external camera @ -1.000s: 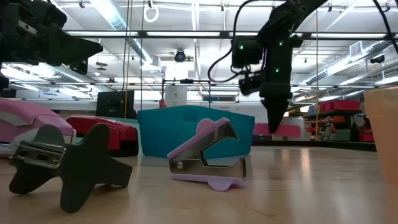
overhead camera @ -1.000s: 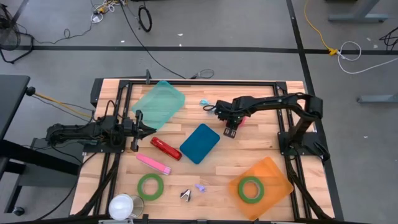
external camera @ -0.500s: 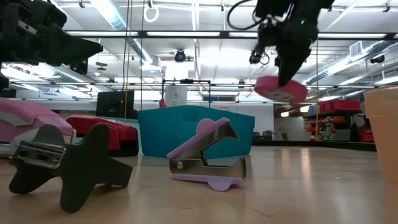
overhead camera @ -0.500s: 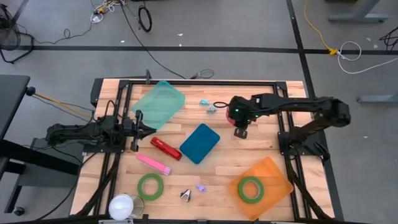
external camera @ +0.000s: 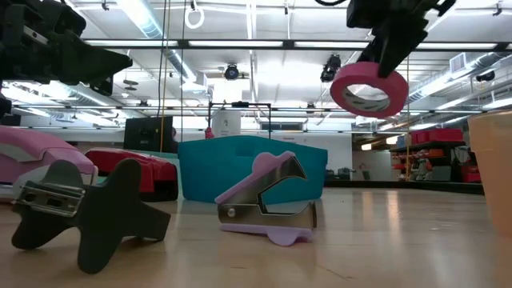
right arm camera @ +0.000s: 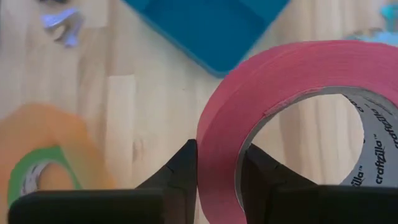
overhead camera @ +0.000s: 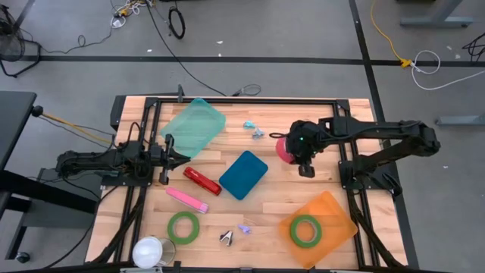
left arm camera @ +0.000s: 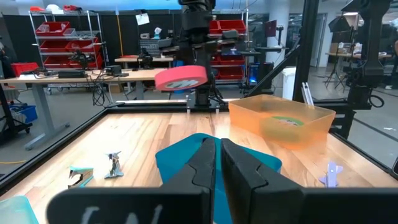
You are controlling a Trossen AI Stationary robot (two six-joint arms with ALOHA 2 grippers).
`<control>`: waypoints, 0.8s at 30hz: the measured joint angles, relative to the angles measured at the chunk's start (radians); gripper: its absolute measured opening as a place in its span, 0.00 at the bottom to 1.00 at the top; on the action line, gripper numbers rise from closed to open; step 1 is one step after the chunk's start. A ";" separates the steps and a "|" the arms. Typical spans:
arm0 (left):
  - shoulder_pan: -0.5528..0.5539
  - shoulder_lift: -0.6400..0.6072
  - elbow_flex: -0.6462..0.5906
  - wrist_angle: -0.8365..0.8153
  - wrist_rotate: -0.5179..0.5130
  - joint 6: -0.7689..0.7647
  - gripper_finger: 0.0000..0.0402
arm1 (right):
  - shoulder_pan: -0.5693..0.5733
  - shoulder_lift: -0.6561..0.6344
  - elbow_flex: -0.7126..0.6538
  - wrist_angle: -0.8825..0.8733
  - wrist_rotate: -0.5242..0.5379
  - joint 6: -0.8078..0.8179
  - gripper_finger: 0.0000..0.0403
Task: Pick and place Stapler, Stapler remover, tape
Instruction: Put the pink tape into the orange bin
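My right gripper (overhead camera: 294, 154) is shut on a pink tape roll (overhead camera: 283, 148) high above the table, right of the blue bin (overhead camera: 243, 174); the roll also shows in the low view (external camera: 370, 90). My left gripper (overhead camera: 179, 158) waits shut at the table's left, near the red stapler (overhead camera: 201, 180). A pink stapler (overhead camera: 186, 199), a green tape roll (overhead camera: 183, 227), a black staple remover (overhead camera: 226, 238) and a purple one (overhead camera: 244, 227) lie on the table. Another green roll (overhead camera: 305, 230) lies in the orange bin (overhead camera: 333, 208). My right gripper pinches the pink roll's wall (right arm camera: 217, 134), one finger (right arm camera: 264, 177) inside the hole and one (right arm camera: 177, 177) outside. The fingers come from above, pointing down. The roll hangs tilted below the fingers (external camera: 388, 52), lifted clear of the table.
A teal bin (overhead camera: 194, 126) stands at the far left. Two small blue staple removers (overhead camera: 254, 129) lie near the far edge. A white round thing (overhead camera: 151, 252) sits at the near left corner. Bare wood shows between the blue and orange bins.
My right gripper has risen from the table and gone a little toward the right and near edges, carrying the pink tape roll. The roll, on the table a second ago, now hangs tilted and lifted clear.
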 joint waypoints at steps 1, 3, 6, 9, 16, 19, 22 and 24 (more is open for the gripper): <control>0.000 0.000 0.000 0.000 0.000 0.000 0.07 | 0.012 0.000 0.000 0.000 -0.002 -0.019 0.21; 0.000 0.000 0.000 0.000 0.000 0.000 0.07 | 0.036 0.000 0.000 0.000 -0.002 -0.053 0.21; 0.000 0.000 0.000 0.000 0.000 0.000 0.07 | 0.068 0.000 0.000 0.000 -0.003 -0.091 0.21; 0.000 0.000 0.000 0.000 0.000 0.000 0.07 | 0.100 0.000 0.000 0.001 -0.003 -0.135 0.21; 0.000 0.000 0.000 0.000 0.000 0.000 0.07 | 0.176 0.026 0.000 0.003 -0.002 -0.183 0.21; 0.000 0.000 0.000 0.000 0.000 0.000 0.07 | 0.205 0.028 0.000 0.008 -0.001 -0.161 0.21; 0.000 0.000 0.000 0.000 0.000 0.000 0.07 | 0.240 0.029 0.000 0.030 0.042 -0.128 0.21; 0.000 0.000 0.000 0.000 0.000 0.000 0.07 | 0.261 0.029 0.000 0.044 0.071 -0.130 0.21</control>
